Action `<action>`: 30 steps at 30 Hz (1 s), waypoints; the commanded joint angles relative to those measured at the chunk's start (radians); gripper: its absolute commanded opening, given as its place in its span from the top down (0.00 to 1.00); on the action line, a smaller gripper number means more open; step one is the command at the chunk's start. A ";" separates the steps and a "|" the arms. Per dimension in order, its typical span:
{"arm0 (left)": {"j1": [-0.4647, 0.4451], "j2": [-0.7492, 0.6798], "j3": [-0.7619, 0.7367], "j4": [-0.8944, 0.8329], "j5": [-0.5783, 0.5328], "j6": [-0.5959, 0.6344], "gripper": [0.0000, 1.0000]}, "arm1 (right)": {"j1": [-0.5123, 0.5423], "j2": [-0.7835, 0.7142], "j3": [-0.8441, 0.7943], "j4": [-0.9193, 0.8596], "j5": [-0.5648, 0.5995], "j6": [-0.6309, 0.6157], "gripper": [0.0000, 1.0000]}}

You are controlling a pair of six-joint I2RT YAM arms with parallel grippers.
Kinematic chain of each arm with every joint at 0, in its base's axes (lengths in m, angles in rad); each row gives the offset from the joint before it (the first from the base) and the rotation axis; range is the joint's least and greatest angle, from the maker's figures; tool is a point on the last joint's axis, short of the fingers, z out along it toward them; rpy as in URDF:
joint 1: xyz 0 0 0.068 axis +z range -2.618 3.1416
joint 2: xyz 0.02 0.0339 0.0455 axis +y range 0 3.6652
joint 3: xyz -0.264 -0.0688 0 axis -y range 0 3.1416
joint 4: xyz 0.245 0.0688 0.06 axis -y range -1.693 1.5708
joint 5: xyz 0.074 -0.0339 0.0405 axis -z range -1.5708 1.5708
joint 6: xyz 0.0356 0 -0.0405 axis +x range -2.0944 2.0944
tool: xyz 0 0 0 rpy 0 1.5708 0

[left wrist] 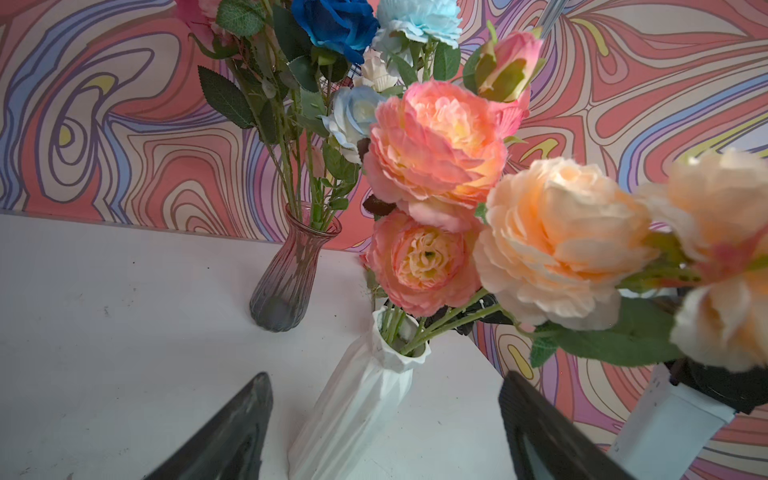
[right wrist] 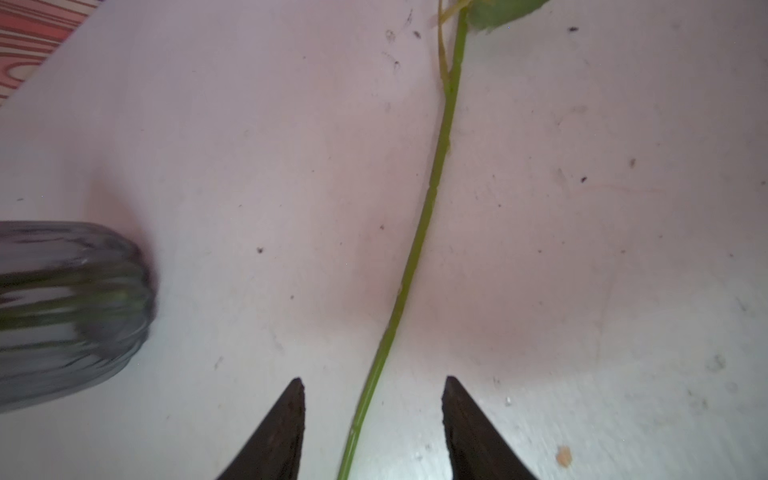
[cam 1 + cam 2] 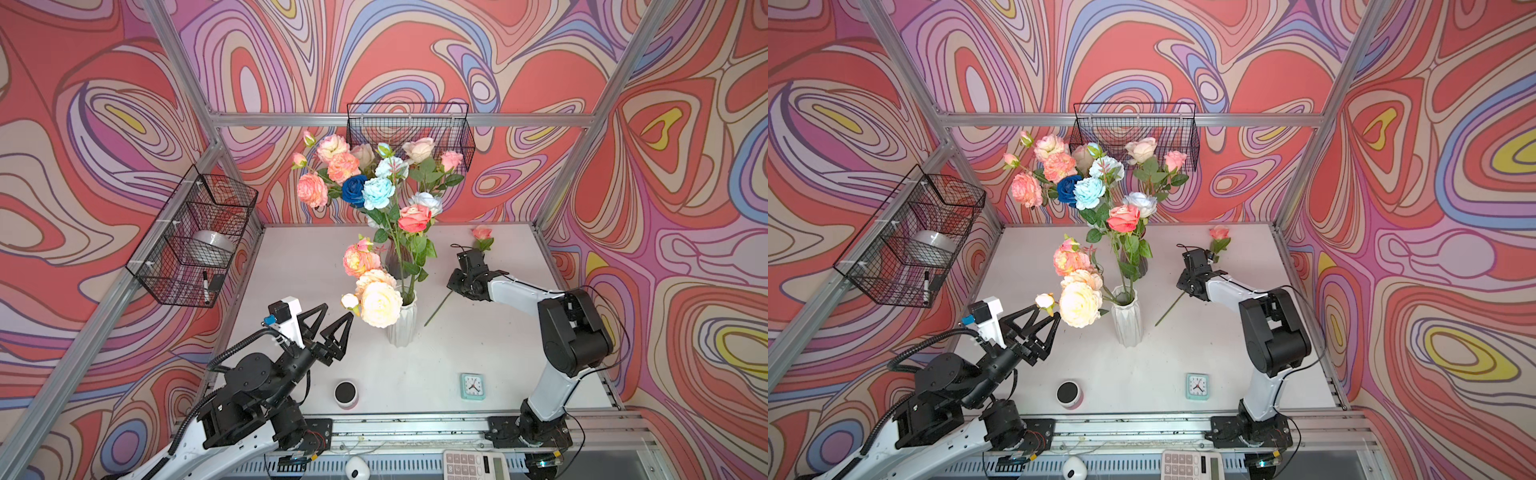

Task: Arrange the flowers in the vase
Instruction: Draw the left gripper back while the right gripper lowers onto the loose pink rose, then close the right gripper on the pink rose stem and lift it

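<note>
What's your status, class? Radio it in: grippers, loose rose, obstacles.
Left gripper open, empty, facing white vase. Right gripper open, astride rose lying on table. Glass vase close alongside.

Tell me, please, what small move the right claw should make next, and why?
Probably close the right claw on the green stem. The stem lies flat on the table between the open jaws, not yet gripped, and this pink rose is the only flower lying loose.

No text could be read; the marks on the clock (image 3: 473, 386) face and calculator (image 3: 473, 465) keys were too small.
</note>
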 commanded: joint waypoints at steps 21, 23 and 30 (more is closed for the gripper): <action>0.003 -0.146 -0.043 -0.078 -0.037 -0.029 0.13 | -0.039 0.359 0.380 -0.336 0.231 -0.007 0.78; 0.002 -0.146 -0.040 -0.078 -0.036 -0.029 0.13 | -0.050 0.339 0.349 -0.320 0.224 -0.007 0.86; 0.002 -0.136 -0.041 -0.078 -0.032 -0.033 0.13 | -0.082 0.243 0.242 -0.254 0.194 -0.028 1.00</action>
